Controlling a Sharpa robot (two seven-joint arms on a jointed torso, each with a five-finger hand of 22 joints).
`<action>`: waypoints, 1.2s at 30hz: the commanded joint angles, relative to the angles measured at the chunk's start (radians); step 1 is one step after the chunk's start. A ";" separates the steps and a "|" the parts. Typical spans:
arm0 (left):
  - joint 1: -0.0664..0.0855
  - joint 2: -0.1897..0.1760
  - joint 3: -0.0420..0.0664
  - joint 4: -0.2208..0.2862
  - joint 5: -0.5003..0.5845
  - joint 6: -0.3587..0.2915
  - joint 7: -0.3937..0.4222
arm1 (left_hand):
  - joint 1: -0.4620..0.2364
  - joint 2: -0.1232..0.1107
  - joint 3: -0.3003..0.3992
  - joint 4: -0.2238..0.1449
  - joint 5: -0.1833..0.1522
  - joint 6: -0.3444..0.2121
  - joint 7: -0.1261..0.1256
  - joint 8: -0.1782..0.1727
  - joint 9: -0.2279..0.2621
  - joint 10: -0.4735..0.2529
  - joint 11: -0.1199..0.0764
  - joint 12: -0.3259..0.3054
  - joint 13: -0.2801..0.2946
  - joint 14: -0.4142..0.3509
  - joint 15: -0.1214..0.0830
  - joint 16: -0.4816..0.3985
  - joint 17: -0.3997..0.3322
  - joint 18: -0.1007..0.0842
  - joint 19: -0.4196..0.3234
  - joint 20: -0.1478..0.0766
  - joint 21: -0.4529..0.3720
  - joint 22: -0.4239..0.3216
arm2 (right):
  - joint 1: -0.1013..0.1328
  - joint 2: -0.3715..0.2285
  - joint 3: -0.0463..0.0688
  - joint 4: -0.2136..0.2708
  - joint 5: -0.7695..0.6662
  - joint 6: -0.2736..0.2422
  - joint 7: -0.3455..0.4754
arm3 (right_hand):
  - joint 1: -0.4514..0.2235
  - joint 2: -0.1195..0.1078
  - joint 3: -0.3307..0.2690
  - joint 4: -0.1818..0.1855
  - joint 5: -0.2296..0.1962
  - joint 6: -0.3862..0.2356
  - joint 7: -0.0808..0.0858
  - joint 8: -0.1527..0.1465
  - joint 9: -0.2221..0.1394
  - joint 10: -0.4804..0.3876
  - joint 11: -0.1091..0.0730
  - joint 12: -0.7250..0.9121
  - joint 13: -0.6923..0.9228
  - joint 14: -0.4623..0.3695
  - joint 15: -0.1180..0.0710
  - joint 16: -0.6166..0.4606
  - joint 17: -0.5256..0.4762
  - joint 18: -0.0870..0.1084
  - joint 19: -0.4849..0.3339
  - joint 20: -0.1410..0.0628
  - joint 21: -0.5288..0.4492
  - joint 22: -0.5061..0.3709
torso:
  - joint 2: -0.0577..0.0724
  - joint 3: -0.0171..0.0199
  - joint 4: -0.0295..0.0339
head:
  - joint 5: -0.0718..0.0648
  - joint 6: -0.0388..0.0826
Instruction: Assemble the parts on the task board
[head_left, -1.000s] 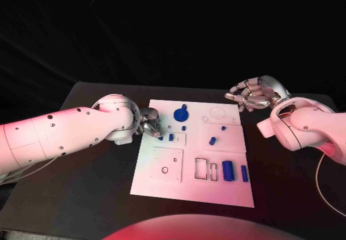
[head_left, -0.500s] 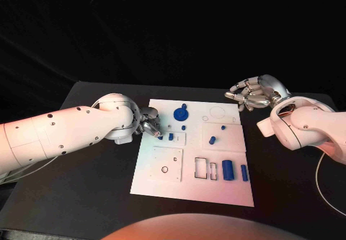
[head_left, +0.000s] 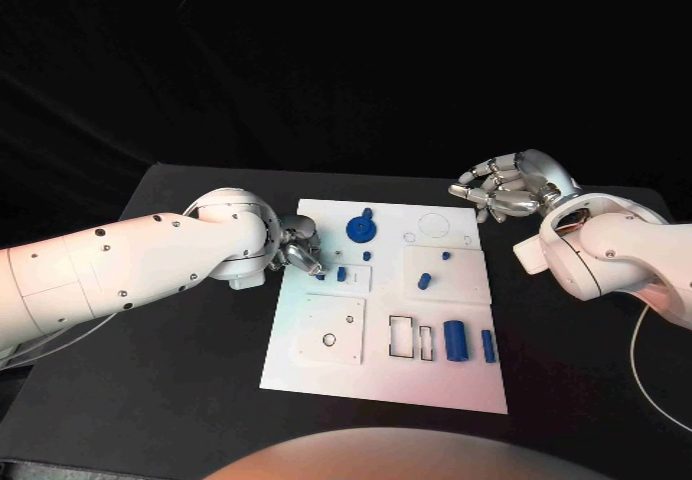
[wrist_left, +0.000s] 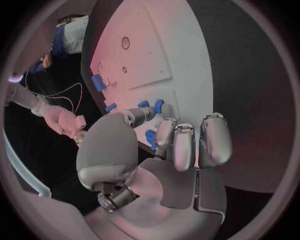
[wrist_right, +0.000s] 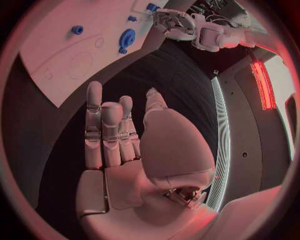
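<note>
White task board (head_left: 335, 375) sits mid-table on the black table (head_left: 159, 400), long side running away from the robot. Nearest end has two empty rectangular slots (head_left: 414, 338) and right next to them a fat blue cylinder (head_left: 457, 340) and a thinner blue bar (head_left: 489, 346), both lying flat on the board.

Going further up, the left arm (head_left: 130, 262) comes in bent, with the left hand (head_left: 299, 250) at the board's left edge, fingers curled in tight together. The fingertips are down right at a small blue piece (head_left: 322, 274), with another small blue peg (head_left: 342, 273) just beside it. The left wrist view shows the fingers (wrist_left: 177, 141) bunched over little blue bits, but I honestly can't tell if it's actually pinching one or just touching.

Mid-board there's a blue peg (head_left: 424, 282) on the right side.

Far end: a round blue disc part (head_left: 361, 229), and off the board's far right corner the right hand (head_left: 500, 190) hovers, fingers loosely curled, a bit apart, holding nothing, well away from the parts.
</note>
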 joint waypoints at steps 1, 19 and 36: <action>-0.004 0.006 -0.003 0.004 0.020 0.016 0.009 | -0.014 -0.002 -0.011 0.002 0.000 0.005 0.001 -0.003 -0.002 0.007 -0.003 0.006 0.001 0.071 -0.007 0.005 0.113 -0.014 0.000 -0.006 0.002 0.000 | -0.001 0.001 0.000 0.000 -0.003 0.007 0.012 | -0.013 0.001 -0.006 0.002 -0.002 -0.007 0.002 0.005 -0.002 -0.003 -0.002 0.004 -0.002 0.008 -0.001 -0.007 0.001 0.005 0.007 0.002 -0.005 -0.002 | 0.000 -0.0002 0.0003 | 0.000 -0.001; -0.004 0.006 -0.003 -0.004 0.021 0.013 0.007 | -0.040 -0.002 -0.074 0.049 0.001 0.013 0.002 -0.009 -0.006 0.005 -0.002 0.006 0.002 0.071 -0.007 0.005 0.113 -0.014 0.000 -0.007 0.001 0.000 | -0.001 0.000 0.000 0.000 0.000 0.002 0.019 | -0.018 0.003 -0.007 0.002 -0.002 -0.008 0.002 0.006 -0.002 -0.003 -0.001 0.005 -0.003 0.008 -0.001 -0.008 0.002 0.005 0.008 0.002 -0.006 -0.003 | 0.001 -0.0003 0.0001 | -0.002 -0.003; -0.004 0.006 -0.001 -0.019 0.018 0.008 0.007 | -0.047 -0.010 -0.148 0.088 0.003 0.017 0.003 -0.014 -0.008 0.004 -0.001 0.006 0.004 0.071 -0.006 0.005 0.113 -0.014 0.001 -0.006 0.000 0.001 | -0.001 -0.003 0.000 0.002 0.001 0.002 0.017 | -0.048 0.005 -0.020 0.002 -0.002 -0.011 0.003 0.010 -0.003 -0.005 0.000 0.010 -0.008 0.009 -0.001 -0.017 0.003 0.005 0.011 0.003 -0.012 -0.007 | 0.000 -0.0005 -0.0006 | -0.002 -0.001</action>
